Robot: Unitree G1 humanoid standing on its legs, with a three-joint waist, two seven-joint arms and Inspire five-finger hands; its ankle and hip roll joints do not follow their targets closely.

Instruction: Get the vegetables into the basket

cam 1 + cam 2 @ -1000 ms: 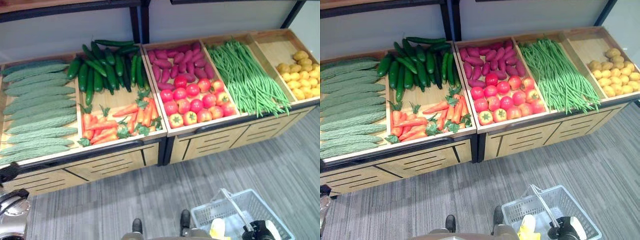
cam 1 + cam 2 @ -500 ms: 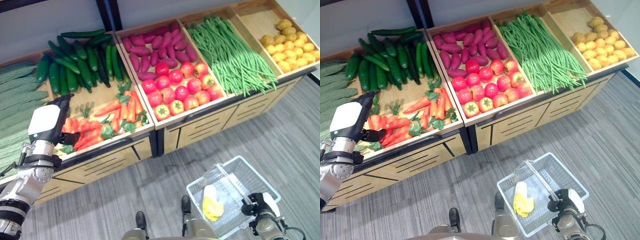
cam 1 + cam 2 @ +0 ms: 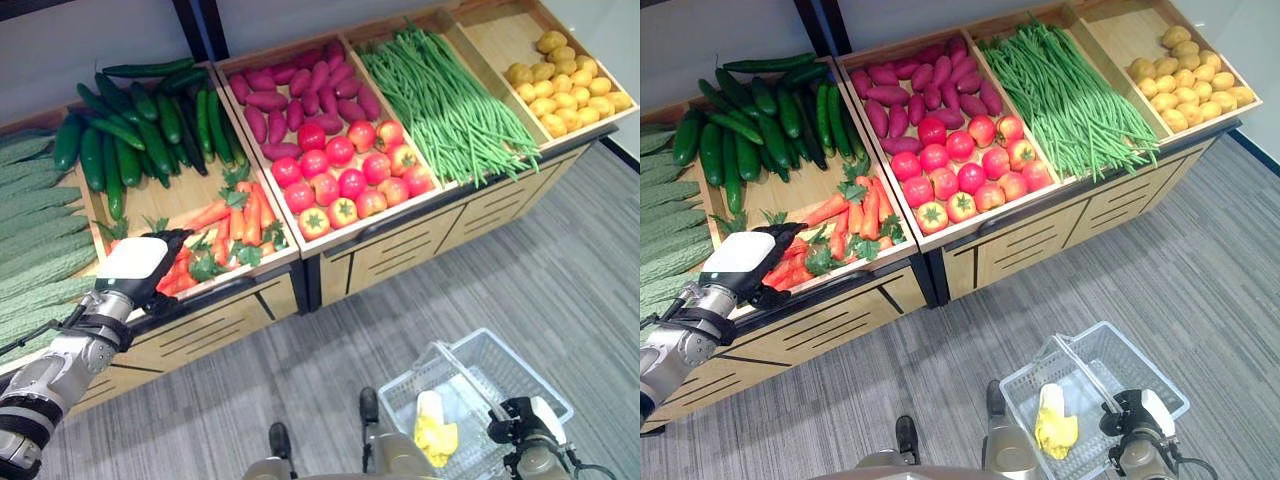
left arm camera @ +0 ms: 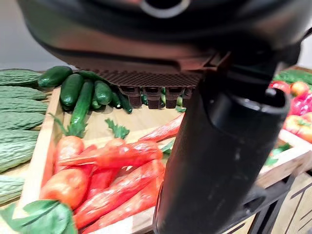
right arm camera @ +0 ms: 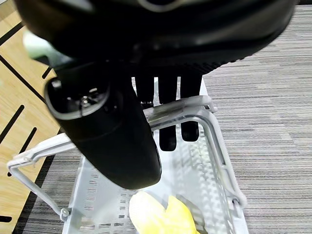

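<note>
Orange carrots (image 3: 228, 222) with green tops lie in the front part of a wooden crate. My left hand (image 3: 130, 262), with its white back cover, hovers over the carrots' front left end. In the left wrist view its fingers (image 4: 156, 95) are straight and hold nothing above the carrots (image 4: 112, 157). On the floor side at the lower right, my right hand (image 3: 522, 436) is shut on the handle (image 5: 191, 105) of a pale plastic basket (image 3: 546, 380). A yellow vegetable (image 3: 434, 436) lies in the basket.
The wooden stand also holds bitter gourds (image 3: 30, 230), cucumbers (image 3: 140, 120), purple-red sweet potatoes (image 3: 300, 85), tomatoes (image 3: 350, 180), green beans (image 3: 450, 100) and small yellow produce (image 3: 560, 85). Grey plank floor (image 3: 560, 260) lies in front of the stand.
The camera has shifted. My left hand has come up from the lower left and moved over the front of the carrots. The right hand still holds the basket.
</note>
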